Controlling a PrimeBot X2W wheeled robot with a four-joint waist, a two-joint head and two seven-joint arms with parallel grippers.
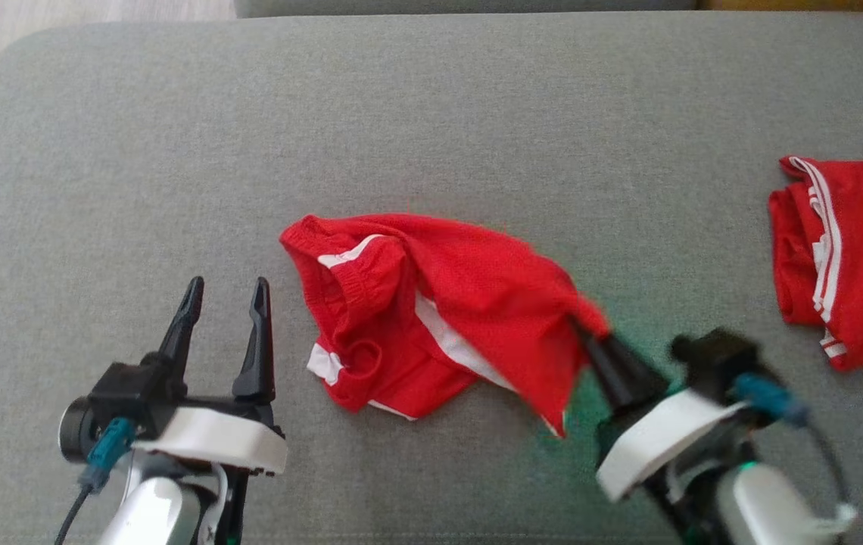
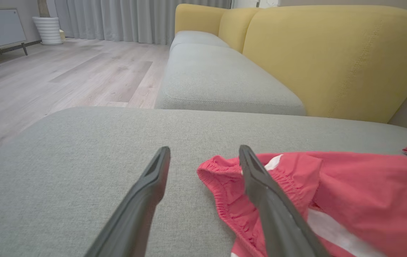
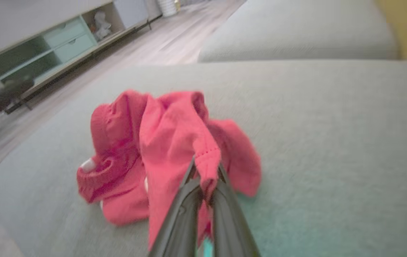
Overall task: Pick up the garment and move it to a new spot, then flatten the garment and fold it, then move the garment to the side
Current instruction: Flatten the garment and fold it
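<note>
Head view puts the red shorts (image 1: pixel 439 303) in a crumpled heap near the middle of the grey cushion (image 1: pixel 431 113), with the waistband turned towards your left side and white stripes showing. Your right claw (image 1: pixel 590 337) is clamped on the hem at the heap's right corner. The right wrist view shows a stitched edge pinched between the closed fingers, with the cloth draping from that one point. Your left claw (image 1: pixel 227 291) stands with its fingers apart just beside the waistband, holding nothing, low over the cushion.

For the lift, I judge a single-corner grip to be thin. Raise slowly and straight up until the whole heap hangs free, so it neither drags nor slips out. Carry it to bare cushion and trail it down so it lays out long rather than bunching. Aim well clear of the other red garment (image 1: pixel 848 257) lying at the right edge, or the two may tangle. Your left claw sits handy for the waistband once flattening starts; leave it out of the cloth's path during the carry.
</note>
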